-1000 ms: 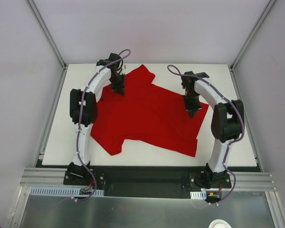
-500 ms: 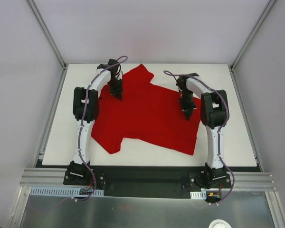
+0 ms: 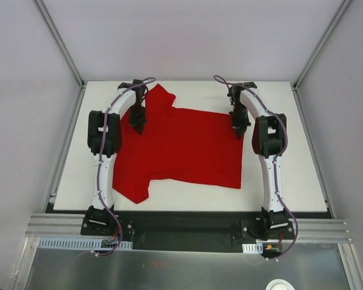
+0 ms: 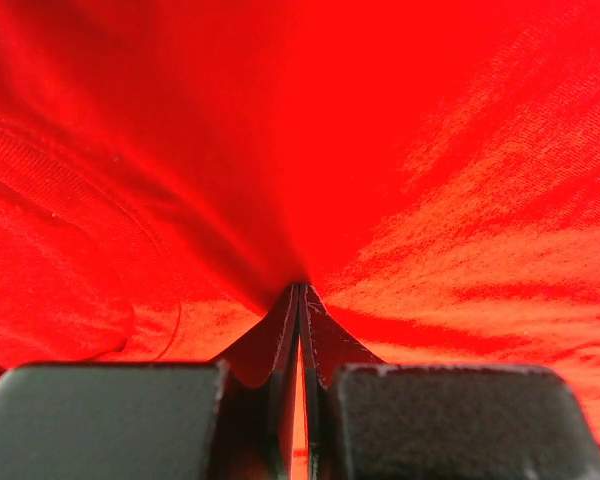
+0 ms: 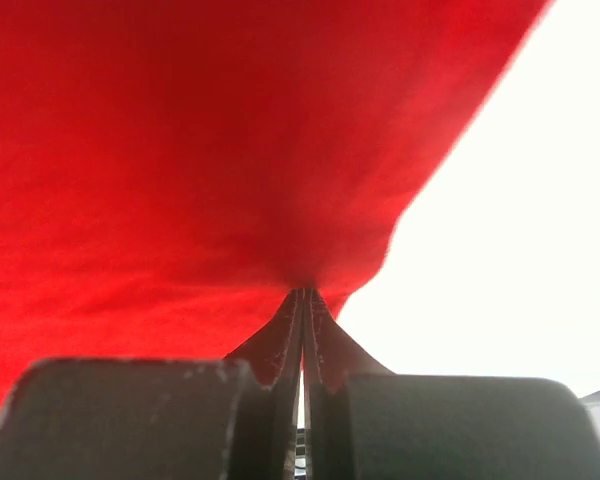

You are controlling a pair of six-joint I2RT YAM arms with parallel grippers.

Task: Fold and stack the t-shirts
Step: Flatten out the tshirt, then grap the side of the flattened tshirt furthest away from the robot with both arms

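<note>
Top external: left gripper (image 3: 137, 130) and right gripper (image 3: 239, 133), clamped on the t-shirt (image 3: 181, 151), have seemingly pulled it flatter.

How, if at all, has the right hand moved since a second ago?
Yes. The right hand, shut on the t-shirt, moved toward the table's far edge.

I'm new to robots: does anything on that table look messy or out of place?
Nothing damaged. The red t-shirt lies unfolded and slightly crooked, one sleeve jutting from its near-left corner; the left tool and right tool each pinch the cloth.
</note>
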